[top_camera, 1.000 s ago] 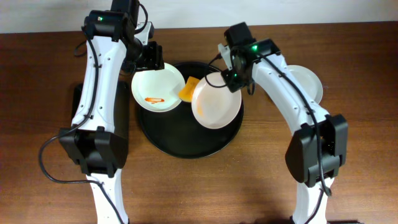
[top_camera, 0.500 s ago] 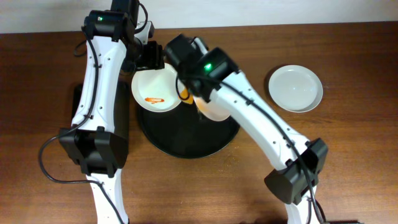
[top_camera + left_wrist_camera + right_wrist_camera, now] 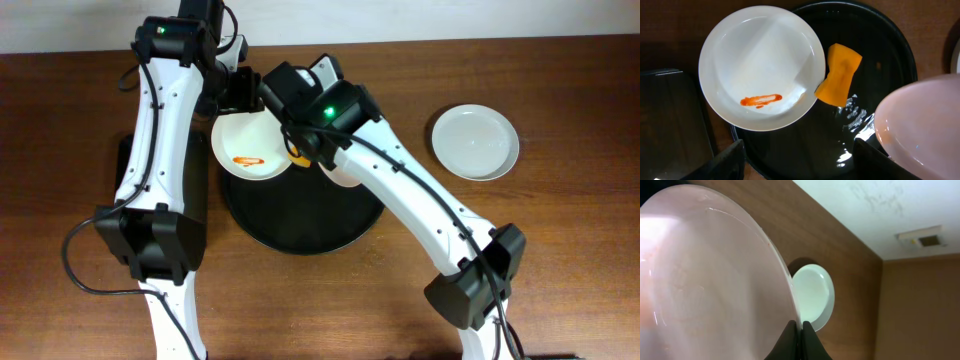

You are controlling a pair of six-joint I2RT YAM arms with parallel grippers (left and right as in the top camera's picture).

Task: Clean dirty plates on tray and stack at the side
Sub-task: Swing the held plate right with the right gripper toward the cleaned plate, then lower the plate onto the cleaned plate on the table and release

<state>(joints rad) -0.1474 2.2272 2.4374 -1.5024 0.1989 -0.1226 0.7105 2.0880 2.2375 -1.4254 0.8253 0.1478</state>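
Right wrist | right gripper pinches rim of tilted plate above tray | left gripper spread over smeared plate, tray 10 o'clock | risk: thin edge pinch, plate may slip and drop

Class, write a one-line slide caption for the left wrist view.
Smeared white plate straddling the rim of the black tray, orange sponge beside it, second plate looming at right.

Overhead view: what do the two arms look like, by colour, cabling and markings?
The left arm and right arm look alike: white links with black joint housings. A small green light glows near each wrist. Thin black cables run along the links, one looping beside the left base. The fingers are black.
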